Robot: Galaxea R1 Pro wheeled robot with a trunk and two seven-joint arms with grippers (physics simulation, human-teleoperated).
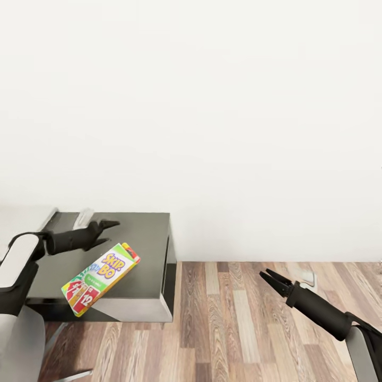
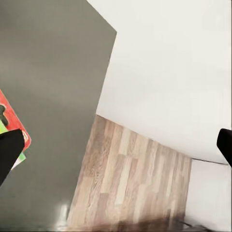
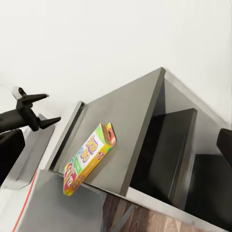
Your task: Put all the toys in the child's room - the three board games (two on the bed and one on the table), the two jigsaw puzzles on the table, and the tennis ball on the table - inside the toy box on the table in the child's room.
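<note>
A board game [image 1: 101,278], a bright Skip-Bo box in green, yellow and red, lies flat on the low dark-grey-topped side unit [image 1: 143,249], close to its front edge. My left gripper [image 1: 109,233] hovers open just beyond the box, over the unit's top, holding nothing. The right wrist view also takes in the board game [image 3: 89,157] and the left gripper [image 3: 50,108]. A red corner of the board game [image 2: 14,121] peeks into the left wrist view. My right gripper [image 1: 265,274] hangs open over the floor, well to the right. The toy box, table, bed, jigsaw puzzles and tennis ball are out of view.
A plain white wall rises behind the side unit. Light wood-plank floor [image 1: 239,323] spreads to the unit's right. The unit's right side has open dark compartments [image 3: 169,154].
</note>
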